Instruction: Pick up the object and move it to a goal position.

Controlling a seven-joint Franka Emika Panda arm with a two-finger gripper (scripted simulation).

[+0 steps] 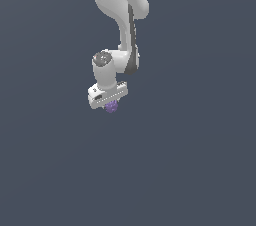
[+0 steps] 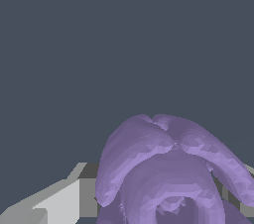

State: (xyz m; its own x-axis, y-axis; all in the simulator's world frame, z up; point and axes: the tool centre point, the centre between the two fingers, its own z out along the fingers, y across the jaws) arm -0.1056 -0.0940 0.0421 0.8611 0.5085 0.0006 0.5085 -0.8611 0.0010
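carry the ball steady to the goal

the ball (image 1: pixel 111 106) sits just under the gripper (image 1: pixel 109 104), seemingly pinched between its fingers (image 2: pixel 59 203). i'd keep the grip firm and move smoothly, since a round, lobed thing may slip. it is purple, small, with thick rounded folds close up. no goal marker shows against the plain grey.

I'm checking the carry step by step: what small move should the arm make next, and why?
Probably keep the jaws closed and start carrying steadily toward the goal. The purple ball sits right under the gripper, and in the wrist view it fills the space between the jaws, so it seems held. No goal marker shows, so I cannot tell the direction.
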